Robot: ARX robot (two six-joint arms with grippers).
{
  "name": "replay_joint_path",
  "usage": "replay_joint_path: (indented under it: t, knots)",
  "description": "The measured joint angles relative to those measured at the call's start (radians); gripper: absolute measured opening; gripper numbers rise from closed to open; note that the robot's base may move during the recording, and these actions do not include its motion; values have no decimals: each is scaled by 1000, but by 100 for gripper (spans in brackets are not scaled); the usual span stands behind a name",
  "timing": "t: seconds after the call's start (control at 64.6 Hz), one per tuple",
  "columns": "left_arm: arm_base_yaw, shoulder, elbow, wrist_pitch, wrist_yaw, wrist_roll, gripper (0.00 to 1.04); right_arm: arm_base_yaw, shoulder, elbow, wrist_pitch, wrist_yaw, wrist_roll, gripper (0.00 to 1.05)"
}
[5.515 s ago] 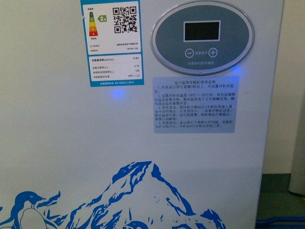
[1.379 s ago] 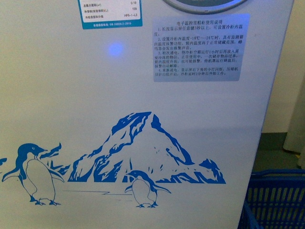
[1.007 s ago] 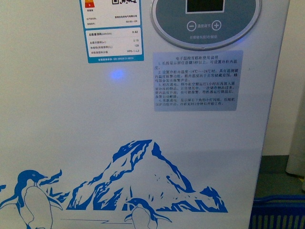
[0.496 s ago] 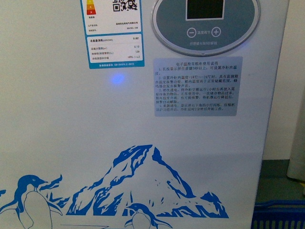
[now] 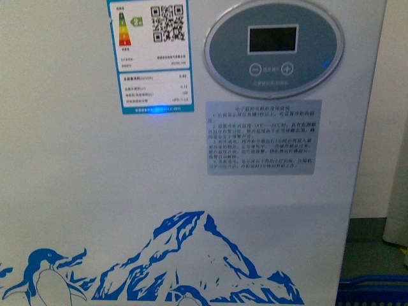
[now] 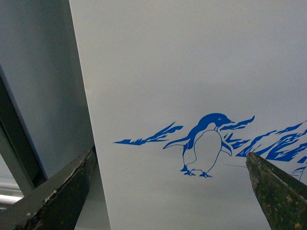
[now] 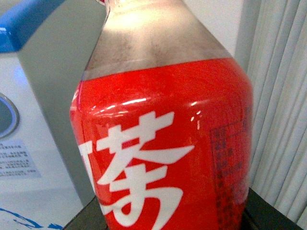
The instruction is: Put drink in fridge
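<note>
The fridge (image 5: 127, 191) fills the front view: a white front wall with an oval grey display (image 5: 274, 48), labels and a blue penguin-and-mountain graphic. Neither arm shows in that view. In the right wrist view the drink (image 7: 163, 143), red label with white characters and amber liquid above, stands between the fingers of my right gripper (image 7: 165, 218), which is shut on it; its cap is cut off by the frame edge. Beside it shows the fridge's corner with its blue rim (image 7: 24, 28). My left gripper (image 6: 175, 191) is open, its dark fingers (image 6: 276, 191) wide apart in front of the fridge's wall (image 6: 192, 72).
A blue plastic basket (image 5: 373, 293) sits on the floor at the fridge's lower right. A grey cabinet side (image 6: 38, 96) stands beside the fridge's corner in the left wrist view. Pale pleated curtain (image 7: 280, 110) hangs behind the bottle.
The front view has risen over the last second and a half: the display and labels have slid down into the frame, while the penguins and basket have sunk toward the lower edge.
</note>
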Motion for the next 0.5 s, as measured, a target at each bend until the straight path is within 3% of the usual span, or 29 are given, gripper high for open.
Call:
replay_joint_path:
  t: [0.496]
  knots:
    - [0, 0, 0, 0, -2, 0, 97, 0, 0, 0, 0, 0, -3, 39]
